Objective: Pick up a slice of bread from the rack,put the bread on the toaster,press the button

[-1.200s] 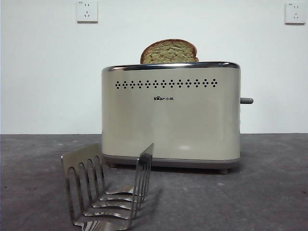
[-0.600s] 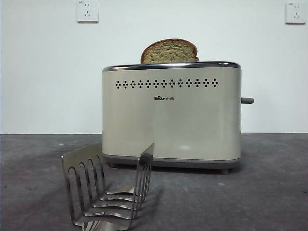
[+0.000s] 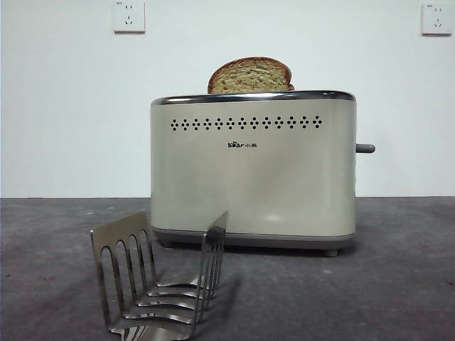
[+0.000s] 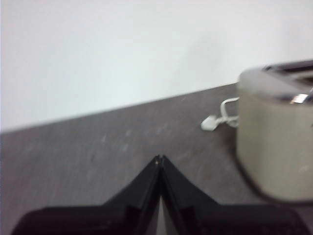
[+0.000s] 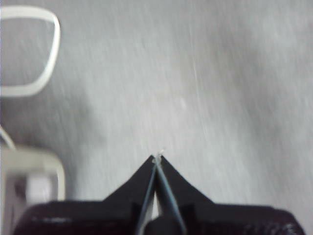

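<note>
- The left gripper (image 4: 159, 157) has its fingers clenched together on nothing, poised over bare counter (image 4: 88, 152) with the toaster (image 4: 276, 132) at its 3 o'clock.
- The right gripper (image 5: 157, 157) is likewise pinched closed and empty, above grey counter.
- In the front view the slice of bread (image 3: 249, 75) stands in the toaster's top slot, domed crust showing.
- The rack (image 3: 158, 278) sits bare at the toaster's 7 o'clock.
- The button (image 3: 365, 148) juts out at 3 o'clock, seemingly unpressed; pressing it appears to be what remains.
</note>
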`<move>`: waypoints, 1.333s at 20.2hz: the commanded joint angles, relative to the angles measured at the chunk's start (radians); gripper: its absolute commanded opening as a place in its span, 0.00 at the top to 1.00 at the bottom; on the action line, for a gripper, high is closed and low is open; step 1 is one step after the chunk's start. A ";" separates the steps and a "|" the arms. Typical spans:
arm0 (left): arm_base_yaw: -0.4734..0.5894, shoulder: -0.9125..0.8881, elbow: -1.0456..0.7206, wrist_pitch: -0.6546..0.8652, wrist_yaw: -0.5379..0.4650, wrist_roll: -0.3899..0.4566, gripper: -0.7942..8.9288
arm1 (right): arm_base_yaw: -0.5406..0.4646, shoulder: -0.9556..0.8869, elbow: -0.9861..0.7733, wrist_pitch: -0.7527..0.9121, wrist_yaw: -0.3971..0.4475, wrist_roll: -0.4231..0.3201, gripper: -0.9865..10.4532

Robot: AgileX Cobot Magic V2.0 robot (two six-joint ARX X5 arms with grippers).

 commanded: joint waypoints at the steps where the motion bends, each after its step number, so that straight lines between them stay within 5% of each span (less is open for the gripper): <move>1: 0.004 -0.106 -0.110 0.005 -0.051 -0.095 0.92 | 0.001 0.014 0.003 0.071 0.006 -0.007 0.91; 12: 0.047 -0.269 -0.201 -0.190 -0.071 -0.092 0.92 | 0.001 0.016 0.003 0.181 0.007 -0.007 0.91; 27: 0.047 -0.234 -0.201 -0.181 -0.088 -0.084 0.92 | 0.001 0.016 0.003 0.180 0.007 -0.007 0.91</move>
